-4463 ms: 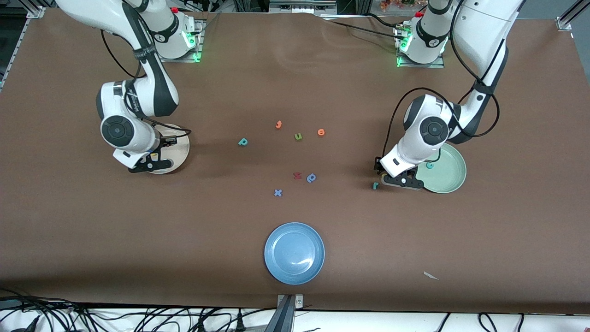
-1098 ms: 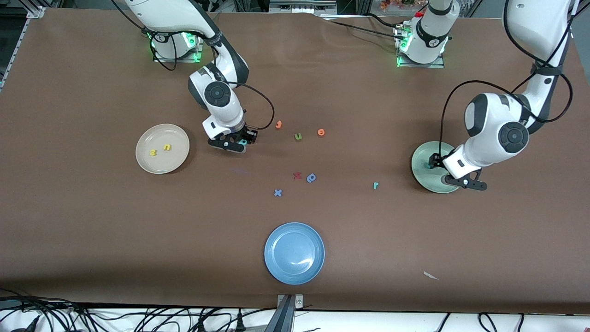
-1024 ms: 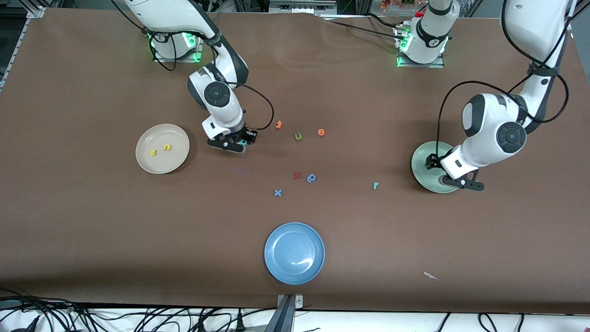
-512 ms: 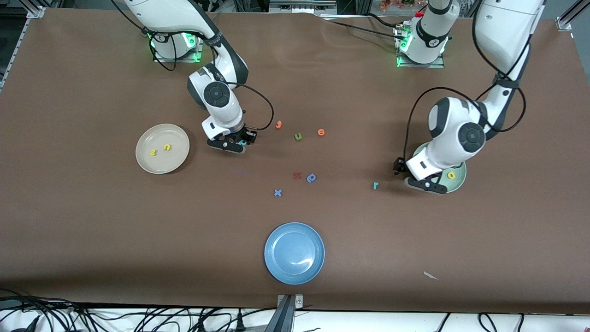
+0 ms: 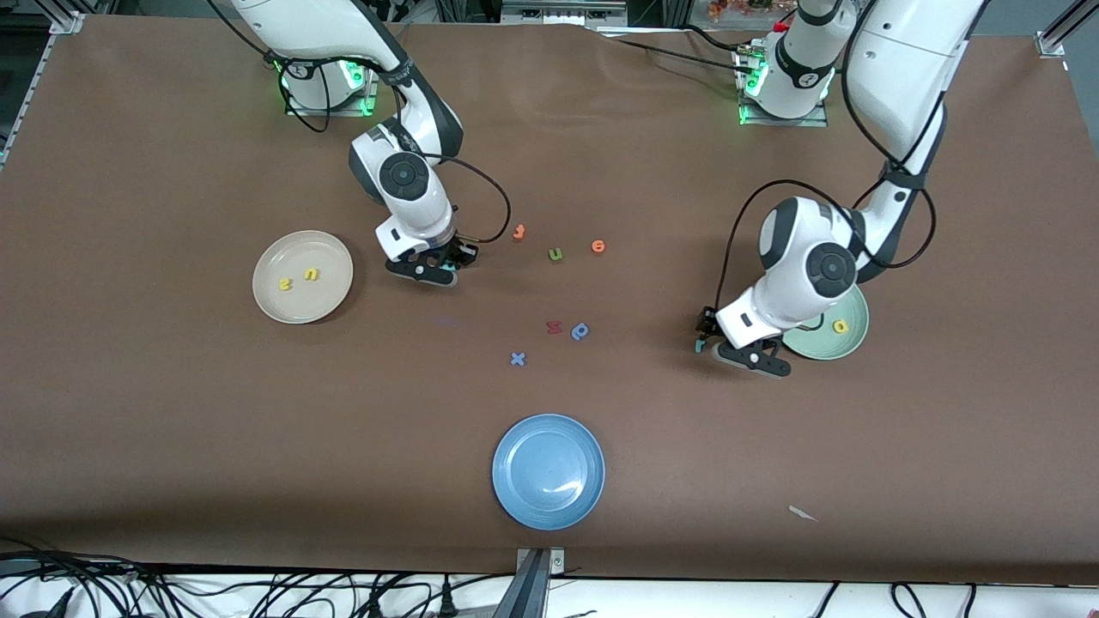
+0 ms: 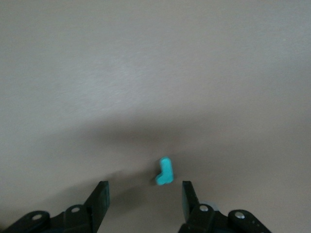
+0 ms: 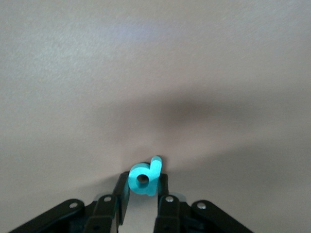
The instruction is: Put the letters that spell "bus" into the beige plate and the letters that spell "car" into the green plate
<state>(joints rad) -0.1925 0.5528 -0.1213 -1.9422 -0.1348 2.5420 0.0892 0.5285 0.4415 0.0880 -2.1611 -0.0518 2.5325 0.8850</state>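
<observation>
Left gripper [image 5: 706, 336] swung off green plate [image 5: 846, 343] to teal r [image 6: 165, 172] just beside it on surface, fingers spread to straddle. Right gripper [image 7: 142, 194] clenched on teal b [image 7: 144, 176], mid-surface, bound for beige plate [image 5: 330, 247] holding yellow s [image 5: 285, 284], yellow u [image 5: 312, 274]. Yellow a [image 5: 840, 326] in green plate.

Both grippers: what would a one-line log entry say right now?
right gripper: shut on teal b | left gripper: open over teal r

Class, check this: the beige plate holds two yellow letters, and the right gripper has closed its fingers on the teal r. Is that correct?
Not quite. The beige plate does hold two yellow letters, but the right gripper has closed on the teal b, as the right wrist view shows. The teal r lies on the table before the left gripper's open fingers.
</observation>
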